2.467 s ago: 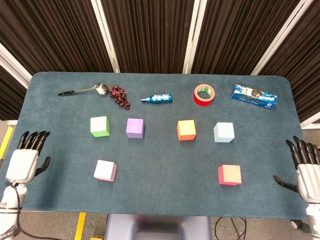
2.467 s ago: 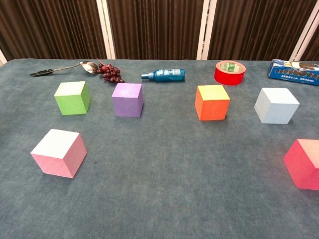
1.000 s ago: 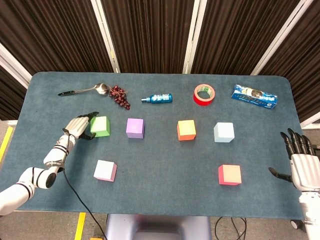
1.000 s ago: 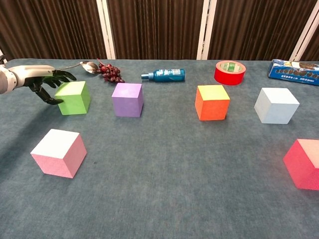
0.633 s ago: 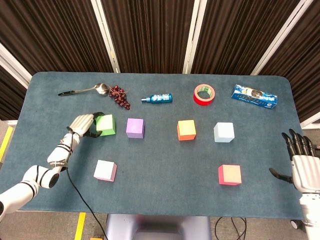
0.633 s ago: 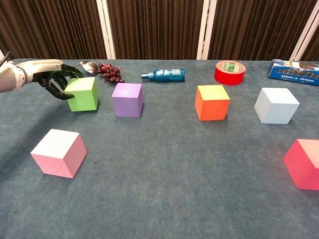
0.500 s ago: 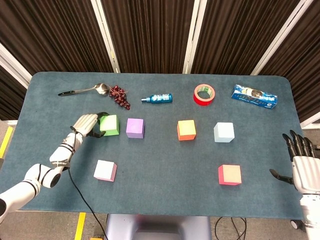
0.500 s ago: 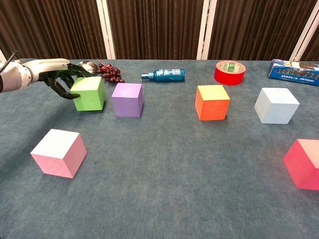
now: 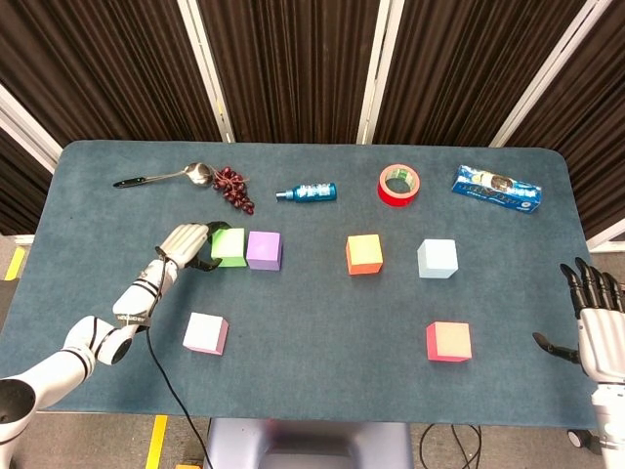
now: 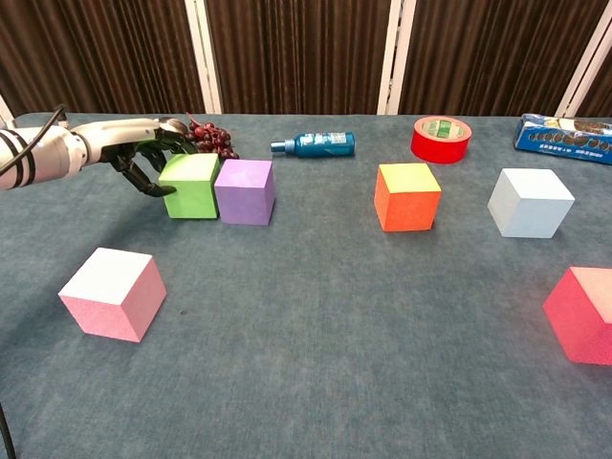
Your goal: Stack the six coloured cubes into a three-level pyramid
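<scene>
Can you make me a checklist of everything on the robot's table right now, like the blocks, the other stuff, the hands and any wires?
Surface: blue-grey table, covered in felt-like cloth.
Job's things: six cubes, none stacked. Green cube beside the purple cube, touching or nearly so. Orange cube, pale blue cube, pink cube and red cube stand apart.
Clutter: spoon, grapes, blue bottle lying down, red tape roll, blue packet.
Hands: left hand touches the green cube's far-left side; right hand open at the table's right edge.
Cables: black cable along the left arm.
Surroundings: dark curtains with white posts.
</scene>
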Controlling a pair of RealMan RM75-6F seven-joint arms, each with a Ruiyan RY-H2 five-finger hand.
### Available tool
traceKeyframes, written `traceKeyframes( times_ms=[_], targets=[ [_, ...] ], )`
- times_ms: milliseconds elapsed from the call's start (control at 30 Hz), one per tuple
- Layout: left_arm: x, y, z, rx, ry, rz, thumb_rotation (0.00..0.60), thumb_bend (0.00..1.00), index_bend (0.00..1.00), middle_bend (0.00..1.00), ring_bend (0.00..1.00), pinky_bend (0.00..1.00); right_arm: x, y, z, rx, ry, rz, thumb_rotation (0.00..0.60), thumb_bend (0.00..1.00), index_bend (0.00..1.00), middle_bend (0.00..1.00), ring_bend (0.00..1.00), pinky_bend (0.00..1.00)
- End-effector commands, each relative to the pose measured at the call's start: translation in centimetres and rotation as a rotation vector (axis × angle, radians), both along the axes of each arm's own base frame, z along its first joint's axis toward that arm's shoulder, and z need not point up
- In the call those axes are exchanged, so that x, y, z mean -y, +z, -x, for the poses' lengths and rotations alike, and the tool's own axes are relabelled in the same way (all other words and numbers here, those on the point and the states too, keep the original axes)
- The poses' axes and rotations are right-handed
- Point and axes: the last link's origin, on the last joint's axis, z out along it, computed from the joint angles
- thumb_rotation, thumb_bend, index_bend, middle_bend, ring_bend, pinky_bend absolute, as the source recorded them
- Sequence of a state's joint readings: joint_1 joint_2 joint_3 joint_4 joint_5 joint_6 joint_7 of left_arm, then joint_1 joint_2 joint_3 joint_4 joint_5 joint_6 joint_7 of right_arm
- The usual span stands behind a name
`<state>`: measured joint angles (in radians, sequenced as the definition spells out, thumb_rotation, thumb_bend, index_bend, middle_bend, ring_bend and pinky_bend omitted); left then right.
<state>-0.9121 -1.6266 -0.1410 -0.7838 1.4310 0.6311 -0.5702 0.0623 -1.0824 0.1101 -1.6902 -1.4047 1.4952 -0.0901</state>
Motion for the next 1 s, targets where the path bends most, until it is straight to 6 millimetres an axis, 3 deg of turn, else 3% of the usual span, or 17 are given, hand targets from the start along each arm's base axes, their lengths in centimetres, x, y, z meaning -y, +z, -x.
traceKeyframes(
  times_ms=[33,600,1000],
  targets=[
    [0.1,-0.1,0.0,0.001,-0.001,-0.002,0.6,0.39,0.31,0.36,0.36,0.24,0.0,0.0,0.1,0.001,-0.002,-0.002,0.6,0.06,0.03,0.09,0.0,0.11],
    [0.1,-1.4,-1.2,0.009,-0.025,0.008,0.6,0.39,0.31,0.35,0.36,0.24,-0.1,0.2,0.4,0.002,-0.011,0.003,0.6,0.05,0.03,0.09,0.0,0.11],
    [0.4,-1.3,-0.6,-0.007,-0.008,-0.002,0.6,0.39,0.31,0.35,0.36,0.23,-0.2,0.2,0.4,0.006,-0.008,0.004,0.6,0.06,0.03,0.09,0.0,0.11]
  ],
)
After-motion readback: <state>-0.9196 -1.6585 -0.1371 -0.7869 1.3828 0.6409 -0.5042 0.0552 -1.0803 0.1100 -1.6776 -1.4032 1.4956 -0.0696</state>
